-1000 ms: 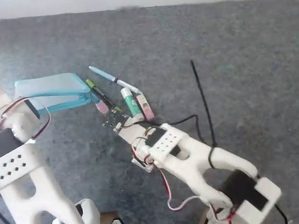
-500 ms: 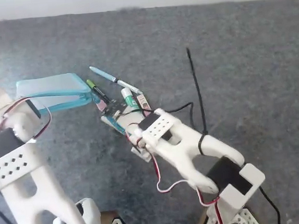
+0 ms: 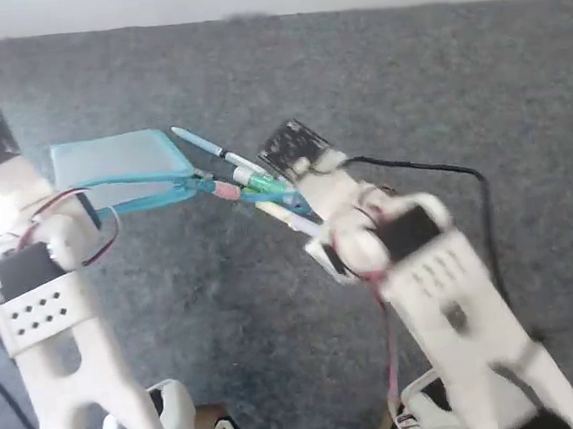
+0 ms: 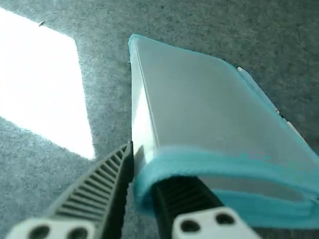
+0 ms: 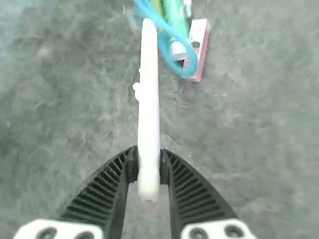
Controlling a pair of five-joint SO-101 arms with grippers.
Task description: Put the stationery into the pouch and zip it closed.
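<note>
While the left gripper [image 4: 142,169] is closed on the pouch [image 4: 199,109], one ribbed jaw sits outside the wall and the other is tucked under the pale blue rim, so the fabric edge is pinched between them. From the high view the pouch [image 3: 111,160] is at the left of the grey carpeted table [image 3: 455,69], beside the left arm, with one corner pointing toward the loose stationery in the middle.

The right gripper [image 5: 148,160] is clamped around a white pen [image 5: 148,94], gripping it near its rear end (a short stub pokes out behind the jaws). The pen runs straight out from the jaws and its tip reaches the small cluster of items on the carpet. That cluster holds a green glue stick [image 5: 174,17] and a pink block [image 5: 198,47] lying side by side and touching, with a thin blue loop [image 5: 172,45] curled across them. Whether the loop belongs to the pouch cannot be told.

Over the table, the glue stick [image 3: 261,182] is just beside the pouch's corner, and a blue-and-white pen [image 3: 210,148] lies on the carpet on the far side of it, close to the pouch's edge. A black cable [image 3: 413,168] trails from the right arm across the carpet.
</note>
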